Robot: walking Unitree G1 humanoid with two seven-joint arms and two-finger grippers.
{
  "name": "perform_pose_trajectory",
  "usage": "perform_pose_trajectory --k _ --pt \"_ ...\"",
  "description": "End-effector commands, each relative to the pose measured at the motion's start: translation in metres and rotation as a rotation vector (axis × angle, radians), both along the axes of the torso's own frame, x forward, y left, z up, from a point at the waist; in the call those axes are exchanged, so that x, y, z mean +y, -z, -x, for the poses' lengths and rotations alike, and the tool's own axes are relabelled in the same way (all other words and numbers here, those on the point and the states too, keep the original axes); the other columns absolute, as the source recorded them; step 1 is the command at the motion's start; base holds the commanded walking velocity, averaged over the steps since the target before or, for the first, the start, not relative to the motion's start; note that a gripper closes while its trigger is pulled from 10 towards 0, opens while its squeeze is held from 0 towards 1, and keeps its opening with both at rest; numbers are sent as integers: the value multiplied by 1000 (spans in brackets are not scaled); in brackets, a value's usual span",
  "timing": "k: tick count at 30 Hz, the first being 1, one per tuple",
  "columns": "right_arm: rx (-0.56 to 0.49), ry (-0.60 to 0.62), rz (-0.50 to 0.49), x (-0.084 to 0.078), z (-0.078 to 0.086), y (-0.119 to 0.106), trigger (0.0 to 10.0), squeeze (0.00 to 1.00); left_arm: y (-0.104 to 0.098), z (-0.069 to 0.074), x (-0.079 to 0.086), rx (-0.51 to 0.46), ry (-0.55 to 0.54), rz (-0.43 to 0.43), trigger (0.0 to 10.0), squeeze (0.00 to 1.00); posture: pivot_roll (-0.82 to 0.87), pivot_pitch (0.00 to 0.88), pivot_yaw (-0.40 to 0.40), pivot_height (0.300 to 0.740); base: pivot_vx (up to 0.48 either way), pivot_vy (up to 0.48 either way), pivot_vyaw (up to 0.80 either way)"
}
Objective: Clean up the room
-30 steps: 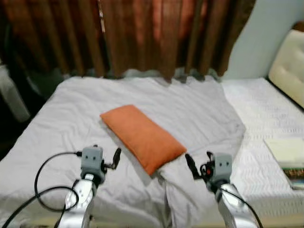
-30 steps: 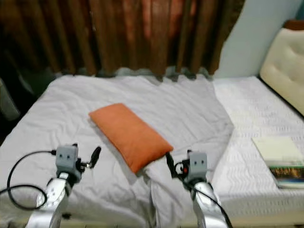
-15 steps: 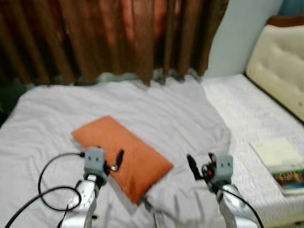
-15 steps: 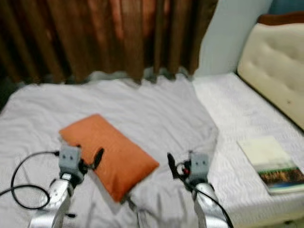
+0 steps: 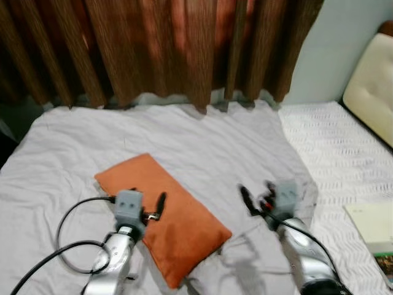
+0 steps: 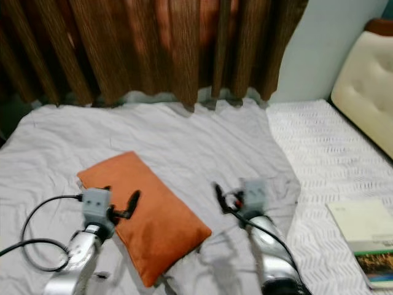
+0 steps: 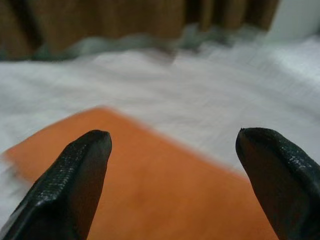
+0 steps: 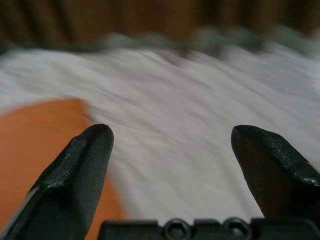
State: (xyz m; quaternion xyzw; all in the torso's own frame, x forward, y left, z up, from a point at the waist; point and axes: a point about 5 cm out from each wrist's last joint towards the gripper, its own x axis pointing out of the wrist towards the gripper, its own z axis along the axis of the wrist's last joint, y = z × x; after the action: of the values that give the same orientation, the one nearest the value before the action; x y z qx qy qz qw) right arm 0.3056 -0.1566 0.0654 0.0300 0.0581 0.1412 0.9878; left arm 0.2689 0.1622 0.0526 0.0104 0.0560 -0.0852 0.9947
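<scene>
- Orange pillow [image 5: 161,217] lay askew on the grey blanket [image 5: 202,147] of the bed, in the head views; a book [image 6: 362,230] sat on the white mattress [image 6: 319,147] to the right.
- Left wrist view: left gripper [image 7: 172,165] hovered over the pillow, fingers [image 7: 75,175] spread apart and empty, pointing nearly level.
- Right wrist view: right gripper [image 8: 170,165] hung beside the pillow's edge, over the blanket, fingers [image 8: 75,175] parted, holding nothing.
</scene>
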Motion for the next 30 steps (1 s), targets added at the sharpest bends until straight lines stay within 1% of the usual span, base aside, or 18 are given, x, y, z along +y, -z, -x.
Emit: perform_pose_trajectory --k 1,4,5,8,9,11,14,15,16,17,19,20,22,25,26,27,28,30 --pt "87 20 -3 -11 8 17 10000 0 -1 0 -7 -4 19 -5 10000 0 -17 37 -4 740 0 0 0" --pt "134 26 -74 -7 -1 18 10000 0 -4 1 -5 -13 16 -11 10000 0 -1 45 -5 740 0 0 0" --pt "134 26 -74 -7 -1 18 10000 0 -4 1 -5 -13 16 -11 10000 0 -1 45 -5 740 0 0 0" --pt "166 37 -118 -6 -15 14 10000 0 -7 -4 4 -1 7 -19 10000 0 23 66 -7 740 0 0 0" --pt "166 37 -118 -6 -15 14 10000 0 -7 -4 4 -1 7 -19 10000 0 23 66 -7 740 0 0 0" --pt "164 46 -117 -6 -24 9 10000 0 -14 -3 15 -4 -12 -16 10000 0 51 133 4 740 0 0 0" --pt "164 52 -113 -5 -30 6 10000 0 -17 -2 18 -10 -2 -12 10000 0 58 145 7 740 0 0 0" --pt "171 57 -111 -3 -35 3 10000 0 -22 2 21 -13 39 -24 10000 0 78 180 12 740 0 0 0" --pt "177 61 -122 1 -40 0 10000 0 -28 11 25 -11 99 -43 10000 0 127 250 26 740 0 0 0" --pt "181 62 -132 4 -42 -2 10000 0 -32 17 28 -7 142 -57 10000 0 127 250 26 740 0 0 0" --pt "181 62 -132 4 -42 -2 10000 0 -32 17 28 -7 142 -57 10000 0 127 250 26 740 0 0 0" --pt "191 63 -181 15 -49 -7 10000 0 -41 49 51 70 222 -130 10000 0 221 379 46 740 0 0 0" --pt "194 64 -213 22 -52 -10 10000 0 -46 73 65 128 239 -167 10000 0 249 417 53 740 0 0 0" --pt "201 69 -232 31 -55 -12 10000 0 -50 98 75 163 205 -183 10000 0 282 478 61 740 0 0 0" --pt "201 68 -232 34 -56 -13 10000 0 -54 106 74 163 191 -178 10000 0 301 509 59 740 0 0 0" --pt "201 68 -232 34 -56 -13 10000 0 -54 106 74 163 191 -178 10000 0 301 509 59 740 0 0 0" --pt "199 67 -235 37 -58 -16 10000 0 -58 114 73 149 167 -178 10000 0 310 530 60 740 0 0 0" --pt "188 58 -235 45 -61 -21 10000 0 -64 126 64 139 143 -151 10000 0 312 549 53 740 0 0 0"
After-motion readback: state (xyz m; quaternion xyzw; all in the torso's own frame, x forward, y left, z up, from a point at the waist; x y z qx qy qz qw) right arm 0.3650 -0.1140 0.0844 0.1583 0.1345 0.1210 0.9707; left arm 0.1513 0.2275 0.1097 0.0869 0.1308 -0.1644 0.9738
